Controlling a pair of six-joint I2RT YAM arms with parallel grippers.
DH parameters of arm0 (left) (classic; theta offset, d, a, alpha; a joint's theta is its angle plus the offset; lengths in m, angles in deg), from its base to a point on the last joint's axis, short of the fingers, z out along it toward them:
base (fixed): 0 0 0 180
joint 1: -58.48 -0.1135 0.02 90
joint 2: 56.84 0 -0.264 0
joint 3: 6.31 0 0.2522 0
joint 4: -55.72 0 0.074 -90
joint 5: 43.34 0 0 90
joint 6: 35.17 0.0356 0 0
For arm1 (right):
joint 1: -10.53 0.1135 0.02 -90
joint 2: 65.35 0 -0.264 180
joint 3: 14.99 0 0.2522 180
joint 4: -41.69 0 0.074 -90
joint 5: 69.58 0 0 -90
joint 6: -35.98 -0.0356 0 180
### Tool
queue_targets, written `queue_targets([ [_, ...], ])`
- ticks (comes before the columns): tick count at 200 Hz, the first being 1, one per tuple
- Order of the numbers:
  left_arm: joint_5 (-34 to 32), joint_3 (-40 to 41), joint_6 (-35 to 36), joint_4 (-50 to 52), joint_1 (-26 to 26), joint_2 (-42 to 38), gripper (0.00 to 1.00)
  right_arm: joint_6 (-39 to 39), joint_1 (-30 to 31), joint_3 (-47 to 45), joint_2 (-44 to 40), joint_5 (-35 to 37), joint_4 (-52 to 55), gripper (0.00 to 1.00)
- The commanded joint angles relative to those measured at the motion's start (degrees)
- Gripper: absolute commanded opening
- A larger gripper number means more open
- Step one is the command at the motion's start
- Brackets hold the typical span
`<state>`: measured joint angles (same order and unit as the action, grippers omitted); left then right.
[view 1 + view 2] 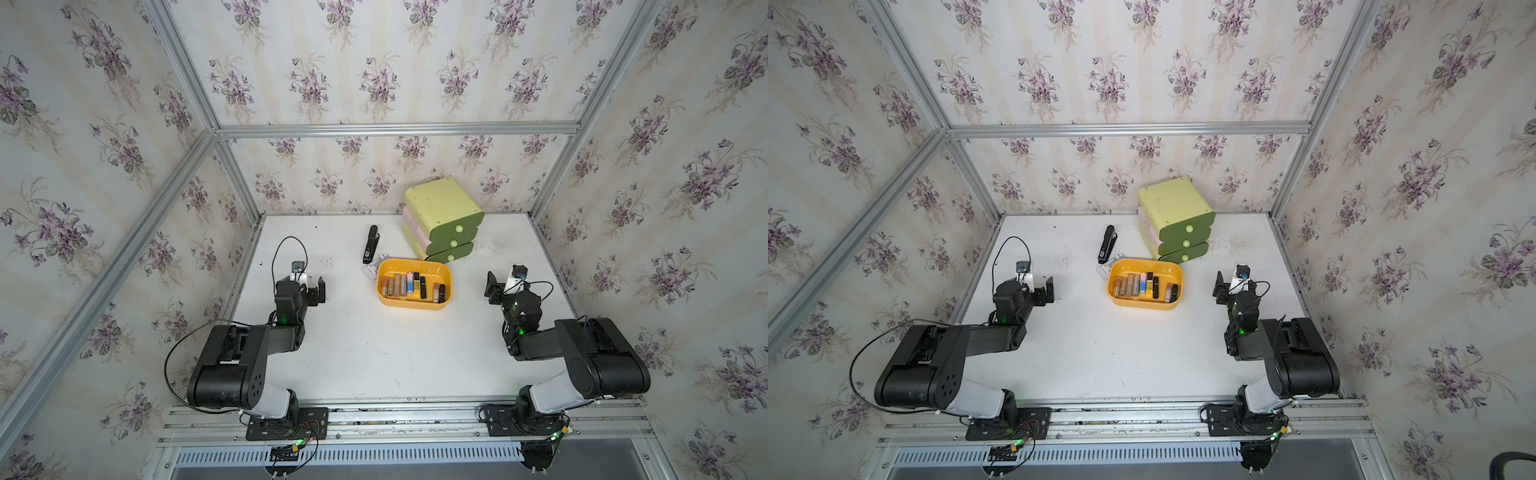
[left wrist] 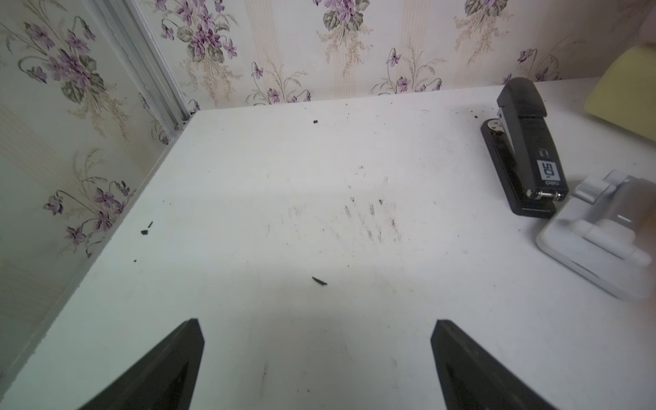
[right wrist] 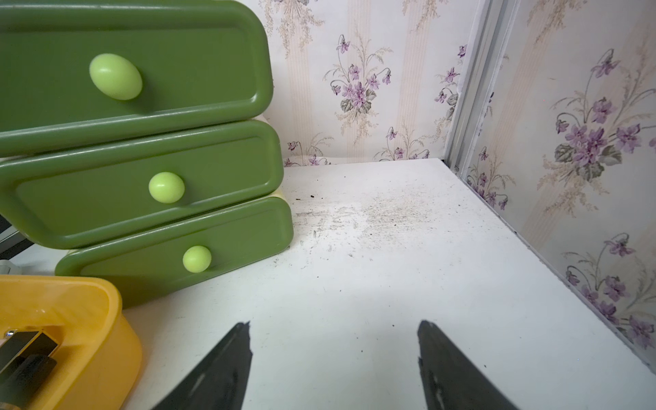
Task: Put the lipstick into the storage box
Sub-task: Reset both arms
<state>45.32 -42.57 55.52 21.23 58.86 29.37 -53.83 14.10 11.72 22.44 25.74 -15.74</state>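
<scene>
Shallow orange-yellow plastic storage box point(image 1: 411, 305) past the middle of the white tabletop point(image 1: 374, 353), toward its far edge, just before a pale yellow-green three-drawer unit point(image 1: 440, 203). Lipsticks point(image 1: 409, 286) inside it, side by side in a row, long axes running near edge to far edge; none seen loose. Left jaws spread wide, empty, over bare tabletop. Right jaws parted too, gripping nothing, aimed past the box at the far right corner, somewhat nearer the box than the left. Likely nothing left to fetch.

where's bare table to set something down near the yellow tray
Bare: the wide stretch of table in front of the storage box; also between box and right end effector. Crowded: behind the box, by stapler and drawer unit.
</scene>
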Motion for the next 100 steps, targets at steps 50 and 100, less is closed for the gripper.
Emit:
queue_targets([
  [50, -0.4, -1.4, 1.0, 3.2, -0.4, 0.5, 1.0, -0.3, -0.3, 0.4, 0.1, -0.6, 0.0, 1.0],
  [100, -0.4, -1.2, 0.9, 3.0, -0.4, 0.3, 1.0, -0.2, -0.3, 0.3, -0.1, -0.7, -0.1, 1.0],
])
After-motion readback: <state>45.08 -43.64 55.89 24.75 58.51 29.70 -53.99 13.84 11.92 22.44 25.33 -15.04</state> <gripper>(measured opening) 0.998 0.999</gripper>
